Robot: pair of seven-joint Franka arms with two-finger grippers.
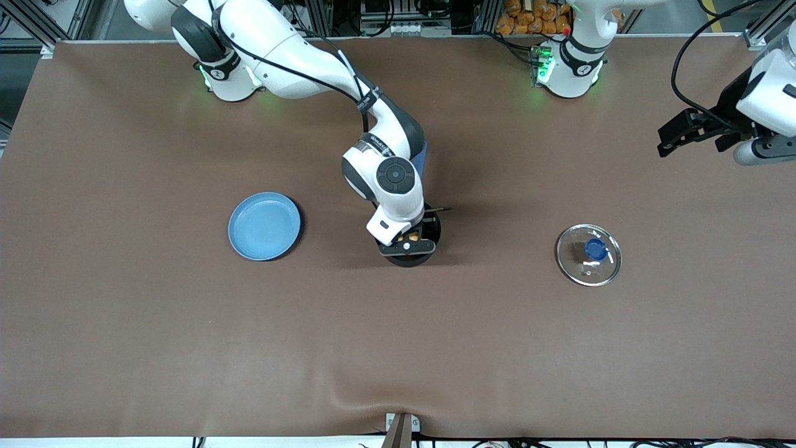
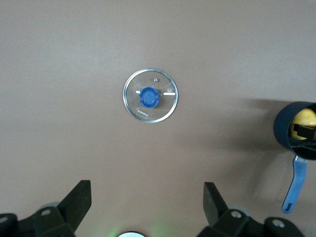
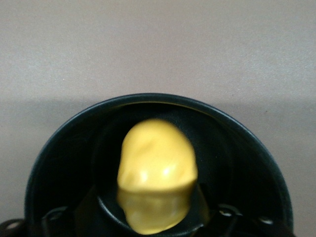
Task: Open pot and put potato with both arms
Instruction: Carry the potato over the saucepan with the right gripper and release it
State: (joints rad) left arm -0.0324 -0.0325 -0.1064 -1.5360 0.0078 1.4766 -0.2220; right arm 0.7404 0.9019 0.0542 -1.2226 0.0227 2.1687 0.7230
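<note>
My right tool (image 1: 407, 247) hangs straight over the mouth of the pot (image 1: 404, 260), reaching down just above its rim. Its fingers are spread. In the right wrist view they stand clear of the potato (image 3: 157, 168) on either side and do not pinch it.

The potato is inside the pot, and its yellow skin is mirrored in the dark inner wall (image 3: 59, 148). From the front camera only a small yellow patch of it (image 1: 411, 236) shows under my tool. The pot stands upright on the brown desk (image 1: 398, 348) with its mouth uncovered. Its blue handle (image 2: 296, 185) sticks out from the rim toward the robots' bases.

The glass lid (image 1: 588, 254) lies flat on the desk with its blue knob (image 1: 596, 249) up. It is well apart from the pot, toward the left arm's end. A flat light-blue plate (image 1: 264, 225) sits well apart from the pot toward the right arm's end, and nothing lies on it.

My left tool (image 1: 678, 134) waits in the air over the desk, well apart from the pot at the left arm's end. Its fingers (image 2: 79, 200) are spread wide and hold nothing. Its wrist camera looks down on the lid (image 2: 150, 95), with the pot (image 2: 282, 129) at the edge of that picture.
</note>
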